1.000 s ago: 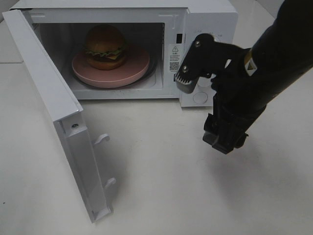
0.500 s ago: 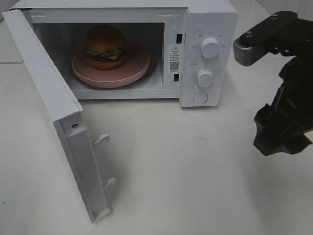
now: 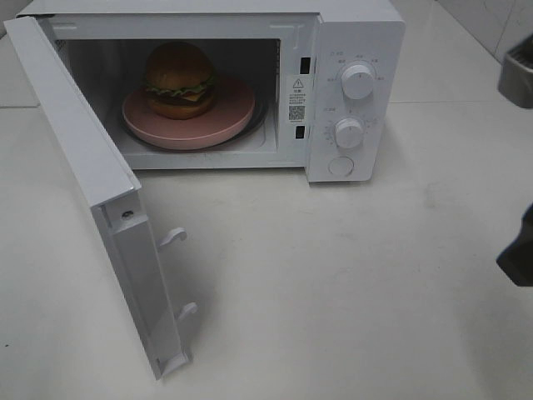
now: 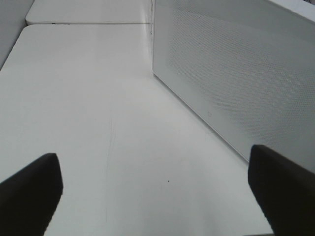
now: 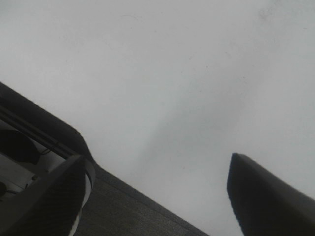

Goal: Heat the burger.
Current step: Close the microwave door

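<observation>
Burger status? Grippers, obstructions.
Left gripper open, empty; right gripper open, empty. Burger on pink plate inside microwave. Door wide open, not yet shut. Nothing seen in its swing path.

A white microwave (image 3: 371, 42) sits on the pale bench (image 3: 333, 292), its door (image 3: 75, 158) swung wide, a pink plate (image 3: 237, 108) inside.

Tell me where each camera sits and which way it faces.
Exterior high: mounted high, looking down into the open microwave holding the burger; right arm at the edge.
Left wrist: low, facing along the table past the microwave's dotted panel; open left gripper frames it.
Right wrist: facing the table; open right gripper frames it.
Shared: exterior and left wrist both show the microwave.
</observation>
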{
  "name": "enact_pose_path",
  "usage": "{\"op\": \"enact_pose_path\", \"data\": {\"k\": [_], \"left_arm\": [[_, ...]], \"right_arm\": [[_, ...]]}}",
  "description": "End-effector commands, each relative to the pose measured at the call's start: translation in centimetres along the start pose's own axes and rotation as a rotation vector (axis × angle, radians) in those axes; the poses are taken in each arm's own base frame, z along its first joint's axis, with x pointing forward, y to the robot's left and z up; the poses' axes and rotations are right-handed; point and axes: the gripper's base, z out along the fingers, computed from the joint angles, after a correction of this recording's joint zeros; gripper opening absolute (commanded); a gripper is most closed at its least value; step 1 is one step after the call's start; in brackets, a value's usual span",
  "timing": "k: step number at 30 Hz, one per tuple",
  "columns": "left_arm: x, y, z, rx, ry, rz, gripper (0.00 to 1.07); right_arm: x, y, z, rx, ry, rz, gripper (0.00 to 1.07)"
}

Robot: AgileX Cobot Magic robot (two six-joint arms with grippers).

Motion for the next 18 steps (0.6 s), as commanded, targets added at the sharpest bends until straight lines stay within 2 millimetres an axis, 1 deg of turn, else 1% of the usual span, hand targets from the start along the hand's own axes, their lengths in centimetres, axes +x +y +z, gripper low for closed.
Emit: {"op": "enact_pose_path", "data": {"k": [1,2,4,5,6,7,8,9,10,11,12,13,14,15,16,17,18], "left_arm": [[0.1,-0.1,-0.2,0.011,-0.036,0.0,0.96],[0.1,-0.1,-0.2,0.011,-0.036,0.0,0.96],[0.1,-0.1,-0.2,0.011,-0.036,0.0,0.96],[0.1,-0.1,-0.2,0.011,-0.036,0.0,0.96],[0.1,-0.1,-0.2,0.011,-0.036,0.0,0.96],[0.1,-0.1,-0.2,0.011,-0.036,0.0,0.96],[0.1,-0.1,-0.2,0.011,-0.036,0.0,0.96],[0.1,-0.1,-0.2,0.011,-0.036,0.0,0.96],[0.1,-0.1,-0.2,0.011,-0.036,0.0,0.96],[0.1,-0.1,-0.2,0.011,-0.036,0.0,0.96],[0.1,-0.1,-0.2,0.011,-0.036,0.0,0.96],[0.1,-0.1,-0.2,0.011,-0.036,0.0,0.96],[0.1,-0.1,-0.2,0.011,-0.036,0.0,0.96],[0.1,-0.1,-0.2,0.011,-0.036,0.0,0.96],[0.1,-0.1,-0.2,0.011,-0.036,0.0,0.96],[0.1,-0.1,-0.2,0.011,-0.036,0.0,0.96],[0.1,-0.1,-0.2,0.011,-0.036,0.0,0.96]], "right_arm": [[2.6,-0.2,0.0,0.007,-0.011,0.015,0.76],[2.6,-0.2,0.0,0.007,-0.011,0.015,0.76],[4.1,-0.6,0.1,0.01,-0.019,0.077,0.76],[4.1,-0.6,0.1,0.01,-0.019,0.077,0.76],[4.6,-0.9,0.0,0.01,-0.026,0.106,0.76],[5.5,-1.3,0.1,0.023,-0.035,0.153,0.76],[5.5,-1.3,0.1,0.023,-0.035,0.153,0.76],[6.5,-1.7,-0.1,0.042,-0.057,0.191,0.76],[6.5,-1.7,-0.1,0.042,-0.057,0.191,0.76],[7.0,-1.9,-0.2,0.051,-0.067,0.208,0.76],[8.0,-2.1,-0.5,0.068,-0.102,0.251,0.76],[8.0,-2.1,-0.5,0.068,-0.102,0.251,0.76],[8.4,-2.1,-0.7,0.071,-0.118,0.27,0.76],[9.3,-2.0,-1.0,0.073,-0.158,0.312,0.76],[9.3,-2.0,-1.0,0.073,-0.158,0.312,0.76],[9.8,-1.9,-1.2,0.073,-0.185,0.333,0.76],[10.7,-1.7,-1.5,0.075,-0.239,0.348,0.76]]}}
